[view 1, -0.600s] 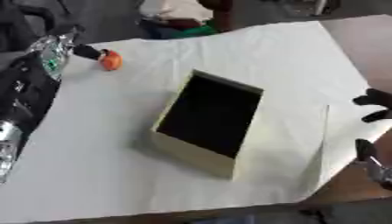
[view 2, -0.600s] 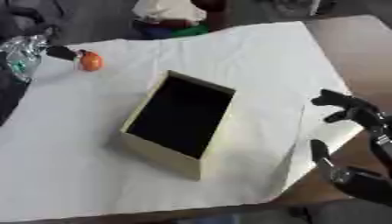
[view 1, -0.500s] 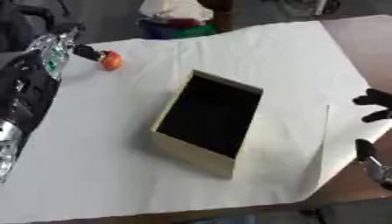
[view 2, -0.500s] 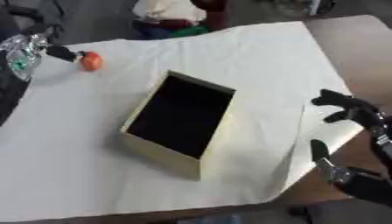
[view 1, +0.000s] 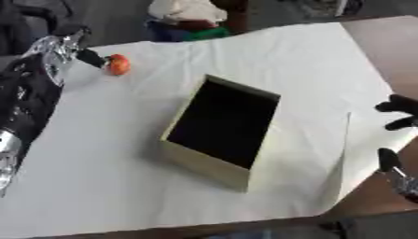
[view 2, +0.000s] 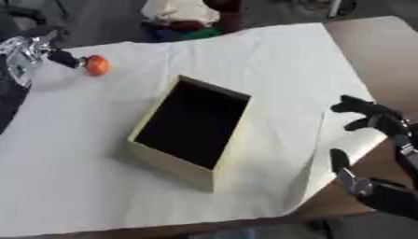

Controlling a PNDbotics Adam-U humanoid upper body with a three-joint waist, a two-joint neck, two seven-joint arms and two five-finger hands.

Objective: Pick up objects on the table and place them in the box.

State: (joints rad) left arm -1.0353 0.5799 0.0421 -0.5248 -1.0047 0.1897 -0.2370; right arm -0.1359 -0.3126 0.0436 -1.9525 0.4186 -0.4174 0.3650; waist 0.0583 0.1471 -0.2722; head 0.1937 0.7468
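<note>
Left eye: head-high, looking down at the table; right hand (view 1: 398,110) clipped at its right edge.
Right eye: same downward look, right hand further in but still clipped.
Shared: box (view 2: 189,131) left of that hand, left hand (view 2: 60,57) far beyond.

1. Our left arm (view 1: 24,112) enters from the left edge, black with silver joints, stretched toward the far left.
2. Our left hand (view 2: 59,57) shows there, its dark fingers extended.
3. Our right hand (view 2: 377,135) rests at the right edge, fingers relaxed and spread, holding nothing.
</note>
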